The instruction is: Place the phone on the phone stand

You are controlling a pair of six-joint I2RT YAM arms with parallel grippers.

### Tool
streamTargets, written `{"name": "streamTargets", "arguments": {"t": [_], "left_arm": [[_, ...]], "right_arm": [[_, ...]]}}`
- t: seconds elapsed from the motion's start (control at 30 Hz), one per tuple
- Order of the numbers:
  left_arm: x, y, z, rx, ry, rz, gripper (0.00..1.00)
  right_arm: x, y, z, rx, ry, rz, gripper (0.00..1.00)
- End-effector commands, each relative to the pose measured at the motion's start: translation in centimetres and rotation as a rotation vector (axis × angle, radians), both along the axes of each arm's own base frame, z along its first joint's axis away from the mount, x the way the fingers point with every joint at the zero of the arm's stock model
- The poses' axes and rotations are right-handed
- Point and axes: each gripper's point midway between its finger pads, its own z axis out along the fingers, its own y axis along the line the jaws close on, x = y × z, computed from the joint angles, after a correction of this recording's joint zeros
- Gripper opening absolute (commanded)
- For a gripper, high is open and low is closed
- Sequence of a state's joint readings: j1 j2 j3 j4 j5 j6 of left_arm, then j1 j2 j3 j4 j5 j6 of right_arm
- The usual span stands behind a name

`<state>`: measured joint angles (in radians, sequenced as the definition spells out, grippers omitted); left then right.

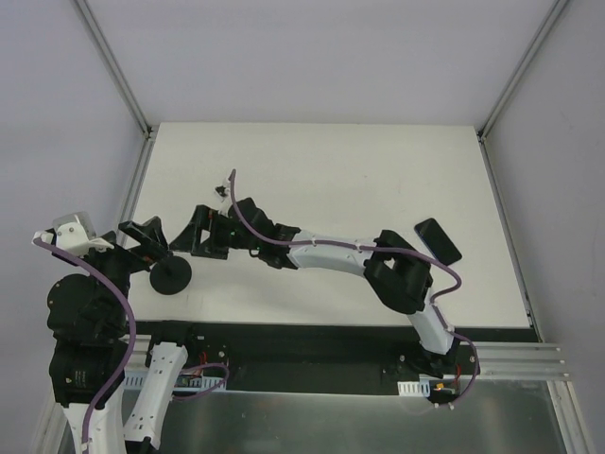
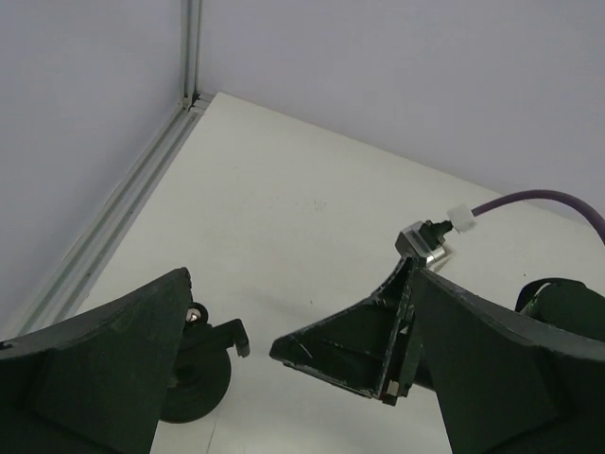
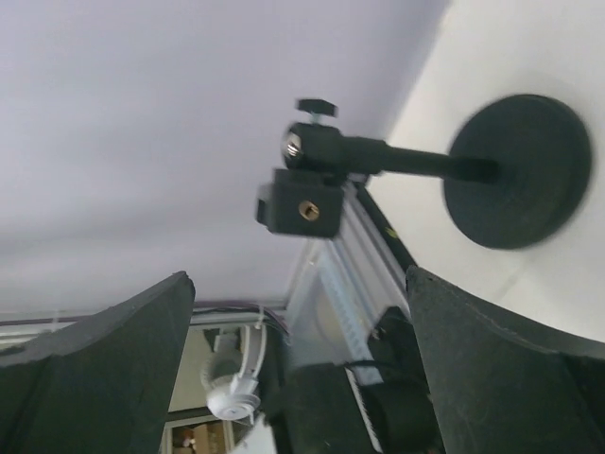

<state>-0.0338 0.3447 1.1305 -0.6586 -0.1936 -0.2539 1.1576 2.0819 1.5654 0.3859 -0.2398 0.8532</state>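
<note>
Top view. The phone (image 1: 437,240), a thin black slab with rounded corners, lies flat on the white matte table (image 1: 331,161) at the right. It is well apart from the phone stand (image 1: 171,275), whose round black disc base sits at the left near the front edge. The left gripper (image 1: 144,241) hangs just beside the stand. The right gripper (image 1: 201,236) reaches across from the right, with a purple cable (image 1: 248,227) looped over its arm.

Left wrist view. The dull black, wedge-shaped fingers (image 2: 104,359) are spread wide with nothing between them. The stand's disc is partly hidden behind one finger, and the right gripper is opposite.

Right wrist view. The fingers (image 3: 95,369) are spread apart and empty. The stand is ahead: flat disc, thin round stem, ball joint, blocky clamp bracket.
</note>
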Motion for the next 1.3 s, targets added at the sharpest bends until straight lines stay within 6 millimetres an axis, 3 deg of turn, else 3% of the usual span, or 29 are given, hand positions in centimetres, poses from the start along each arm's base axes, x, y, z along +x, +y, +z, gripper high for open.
{"name": "streamTargets", "arguments": {"t": [0.0,0.13,0.17,0.2,0.23,0.27,0.4,0.67,0.87,0.9,0.97,1.03,1.07,1.1,1.13,1.17,1.2,1.23,1.27], "left_arm": [[0.4,-0.2,0.0,-0.006,0.01,-0.009,0.99],[0.3,-0.3,0.1,-0.001,0.006,-0.016,0.99],[0.2,-0.1,0.1,0.004,0.005,-0.008,0.99],[0.1,-0.1,0.1,0.005,0.001,-0.01,0.99],[0.1,-0.2,0.1,0.01,0.001,-0.013,0.99],[0.1,0.0,0.0,0.019,0.004,-0.007,0.99],[0.2,-0.2,-0.2,0.015,0.013,-0.016,0.99],[0.8,-0.4,-1.6,-0.005,0.042,-0.02,0.99],[1.3,-1.0,-1.9,-0.027,0.056,-0.047,0.99],[1.4,-0.9,-2.0,-0.027,0.06,-0.043,0.99],[1.6,-1.2,-2.2,-0.035,0.067,-0.053,0.99],[2.0,-1.4,-2.7,-0.036,0.078,-0.069,0.99],[2.3,-1.7,-3.2,-0.038,0.089,-0.079,0.99],[2.6,-1.9,-3.5,-0.042,0.101,-0.091,0.99],[2.7,-2.2,-3.7,-0.046,0.11,-0.106,0.99],[3.1,-2.6,-4.1,-0.051,0.12,-0.125,0.99],[3.5,-3.7,-4.4,-0.055,0.135,-0.185,0.99],[3.8,-4.0,-4.7,-0.053,0.145,-0.207,0.99],[4.2,-5.0,-5.2,-0.055,0.164,-0.262,0.99]], "right_arm": [[-1.1,3.6,5.4,0.186,0.056,0.025,0.96],[-1.2,5.8,4.4,0.162,0.082,0.041,0.96],[-1.3,6.4,3.1,0.147,0.119,0.048,0.96],[-1.3,7.1,4.4,0.176,0.119,0.055,0.96],[-1.4,7.4,4.4,0.179,0.133,0.059,0.98],[-1.5,7.9,2.9,0.152,0.162,0.059,0.99],[-1.3,8.2,3.0,0.158,0.192,0.055,0.78],[1.3,7.3,1.7,0.137,0.206,-0.014,0.66],[1.8,7.0,2.1,0.156,0.219,-0.011,0.46],[1.9,7.0,2.3,0.158,0.217,-0.007,0.35],[2.4,6.5,2.9,0.173,0.209,0.005,0.24],[3.5,5.5,2.4,0.166,0.201,-0.005,0.05],[3.9,4.6,3.9,0.19,0.179,-0.009,0.01],[4.3,3.7,3.9,0.183,0.151,-0.02,0.01],[5.6,2.0,1.5,0.13,0.16,-0.055,0.01],[6.1,0.5,3.8,0.156,0.125,-0.066,0.01],[7.9,-1.2,3.9,0.147,0.09,-0.095,0.01],[8.2,-3.0,1.6,0.093,0.099,-0.109,0.01],[8.6,-4.6,3.5,0.113,0.078,-0.109,0.01]]}}
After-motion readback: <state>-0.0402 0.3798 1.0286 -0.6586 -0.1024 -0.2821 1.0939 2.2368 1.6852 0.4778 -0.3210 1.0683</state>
